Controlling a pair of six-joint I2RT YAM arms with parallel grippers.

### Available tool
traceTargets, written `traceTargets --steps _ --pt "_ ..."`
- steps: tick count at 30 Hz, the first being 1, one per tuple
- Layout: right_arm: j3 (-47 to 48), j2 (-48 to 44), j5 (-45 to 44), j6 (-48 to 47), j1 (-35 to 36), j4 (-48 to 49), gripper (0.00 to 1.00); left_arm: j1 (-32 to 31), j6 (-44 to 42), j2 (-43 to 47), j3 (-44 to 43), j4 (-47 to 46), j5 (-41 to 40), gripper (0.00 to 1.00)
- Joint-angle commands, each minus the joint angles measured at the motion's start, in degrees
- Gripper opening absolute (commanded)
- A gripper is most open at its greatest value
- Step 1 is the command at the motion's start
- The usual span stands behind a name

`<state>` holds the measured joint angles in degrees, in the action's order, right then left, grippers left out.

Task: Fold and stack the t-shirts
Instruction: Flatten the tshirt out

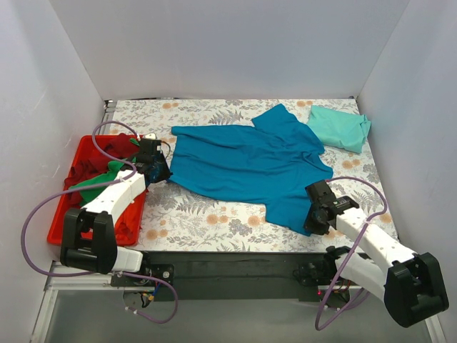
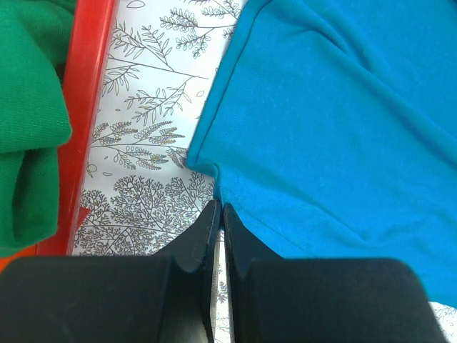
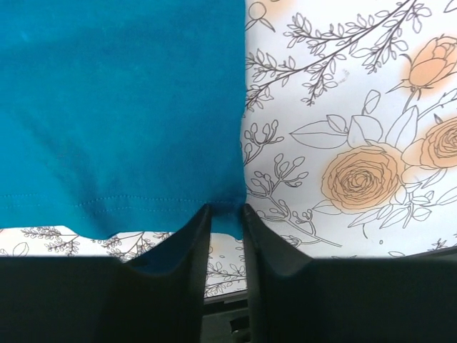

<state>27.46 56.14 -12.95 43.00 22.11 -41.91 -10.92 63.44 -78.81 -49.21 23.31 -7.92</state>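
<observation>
The deep blue t-shirt lies spread across the counter, long axis left to right between the arms: the left tool is pinched onto its left edge, the right tool clamping its near-right hem corner.

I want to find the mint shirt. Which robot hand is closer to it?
Right. The right gripper sits at the blue shirt's near corner, straight below the mint shirt. The left gripper is far across, beside the red tray.
</observation>
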Motion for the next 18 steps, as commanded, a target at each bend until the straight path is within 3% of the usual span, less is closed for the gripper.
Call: traceTargets --steps 1,7,14,18 --pt "0.22 0.46 -0.41 2.08 1.45 1.13 0.27 0.28 -0.16 2.25 0.26 -0.81 -0.16 0.00" --pt "0.31 1.69 -1.29 1.73 2.33 1.31 0.01 0.28 -0.25 2.16 0.26 -0.81 -0.34 0.00" --pt "3.11 -1.29 -0.67 -0.37 2.33 -0.45 0.01 0.20 -0.16 4.09 0.96 -0.90 -0.25 0.00" --pt "12.66 -4.98 -4.09 -1.78 2.33 -5.70 0.01 0.11 0.54 8.83 1.93 -0.38 -0.51 0.00"
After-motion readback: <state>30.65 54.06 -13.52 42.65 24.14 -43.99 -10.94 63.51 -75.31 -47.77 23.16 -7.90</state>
